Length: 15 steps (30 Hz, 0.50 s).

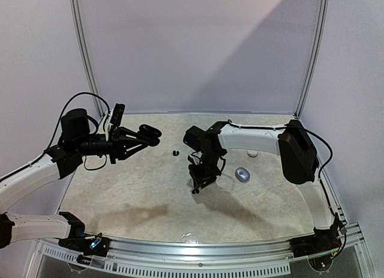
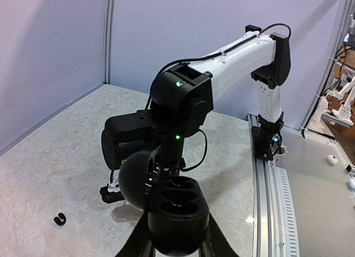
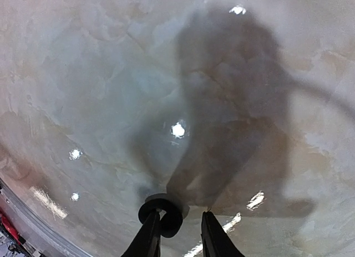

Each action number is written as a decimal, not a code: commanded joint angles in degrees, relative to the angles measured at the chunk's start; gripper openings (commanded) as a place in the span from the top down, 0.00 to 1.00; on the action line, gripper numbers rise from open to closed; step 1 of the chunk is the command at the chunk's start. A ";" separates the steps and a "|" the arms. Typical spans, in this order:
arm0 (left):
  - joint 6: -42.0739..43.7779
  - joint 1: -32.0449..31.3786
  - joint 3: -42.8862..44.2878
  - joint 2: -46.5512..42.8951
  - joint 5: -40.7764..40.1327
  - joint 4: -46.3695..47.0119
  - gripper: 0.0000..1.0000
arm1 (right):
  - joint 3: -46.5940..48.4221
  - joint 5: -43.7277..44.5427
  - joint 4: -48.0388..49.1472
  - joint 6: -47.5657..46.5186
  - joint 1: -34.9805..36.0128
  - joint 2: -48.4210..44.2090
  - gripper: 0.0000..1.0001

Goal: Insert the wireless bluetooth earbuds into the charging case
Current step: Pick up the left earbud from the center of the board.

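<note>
Left claw point(image 2: 176, 235): clamped on black charging case point(image 2: 176, 210), lid open, raised over the surface point(image 1: 144, 194)
Loose earbud point(image 1: 176, 152): black, on surface between arms
Right claw point(image 3: 180, 237): narrow (black earbud point(image 3: 161, 213) at one fingertip), near surface

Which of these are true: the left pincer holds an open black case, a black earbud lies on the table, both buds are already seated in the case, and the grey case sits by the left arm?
1. The left pincer holds an open black charging case. True.
2. A black earbud lies on the table. True.
3. Both buds are seated in the case. False: its wells look empty.
4. The grey case sits by the left arm. False: it lies on the right arm's side.
</note>
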 commanded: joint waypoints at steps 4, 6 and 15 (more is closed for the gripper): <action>-0.36 0.53 -1.07 -0.68 -0.09 1.19 1.00 | -2.52 -1.11 0.33 0.71 1.98 0.50 0.79; -0.35 0.54 -1.06 -0.55 -0.10 1.28 1.00 | -3.26 -1.01 0.66 0.96 2.28 0.48 0.82; -0.27 0.52 -1.10 -0.53 0.04 1.19 1.00 | -3.67 -0.20 0.01 1.68 4.15 0.40 0.77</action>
